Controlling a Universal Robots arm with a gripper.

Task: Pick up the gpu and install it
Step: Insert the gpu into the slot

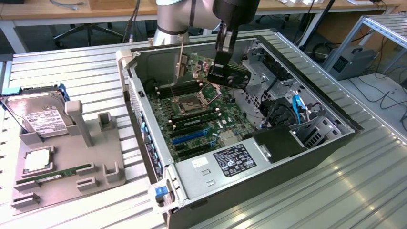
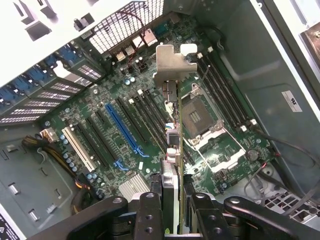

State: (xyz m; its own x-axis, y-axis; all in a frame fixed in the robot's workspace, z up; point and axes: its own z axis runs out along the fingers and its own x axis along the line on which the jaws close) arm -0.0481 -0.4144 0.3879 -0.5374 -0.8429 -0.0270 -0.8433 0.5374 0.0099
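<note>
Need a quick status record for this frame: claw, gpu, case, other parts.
claw: shut on the gpu
gpu: held above the motherboard inside the open case, seated in no slot
blue slot: vacant
fixture: at the exterior view's left of the case; hard drive and memory stick on it

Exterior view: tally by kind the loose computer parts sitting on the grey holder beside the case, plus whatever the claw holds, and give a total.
hard drive: 1
square silver chip: 1
green memory stick: 1
gpu, gripped in the claw over the open case: 1
Total: 4
</note>
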